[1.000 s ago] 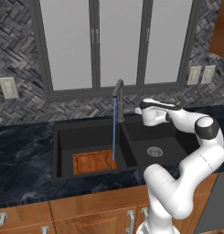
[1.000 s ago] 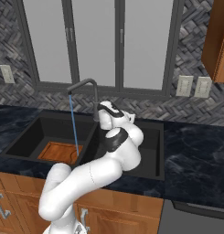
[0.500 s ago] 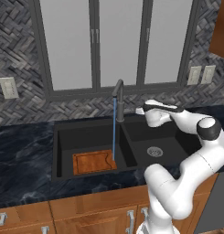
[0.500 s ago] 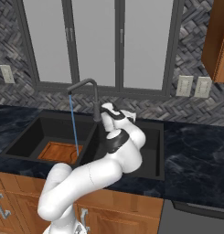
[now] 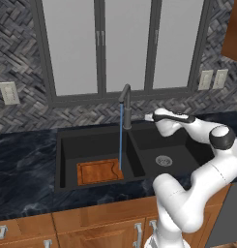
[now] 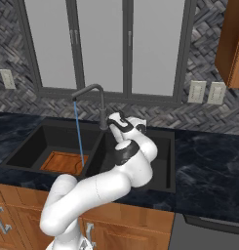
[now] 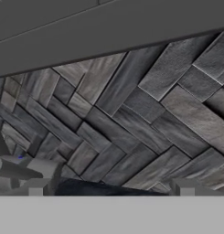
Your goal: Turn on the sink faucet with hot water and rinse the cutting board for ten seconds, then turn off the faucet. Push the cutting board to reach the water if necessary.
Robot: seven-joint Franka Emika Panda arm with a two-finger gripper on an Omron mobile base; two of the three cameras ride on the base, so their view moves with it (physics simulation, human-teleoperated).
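Black sink (image 5: 66,145) under running water (image 5: 121,135) (onto cutting board (image 5: 99,171)), gripper (image 5: 150,117) wide open, empty.

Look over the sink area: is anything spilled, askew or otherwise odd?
Nothing stands out. The water falls straight from the sink faucet into the left basin of the sink, near the right end of the cutting board, which lies flat. The gripper is open beside the faucet.

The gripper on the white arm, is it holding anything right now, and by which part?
Nothing is held. The gripper is open beside the slim dark grey metal faucet, with nothing between its fingertips.
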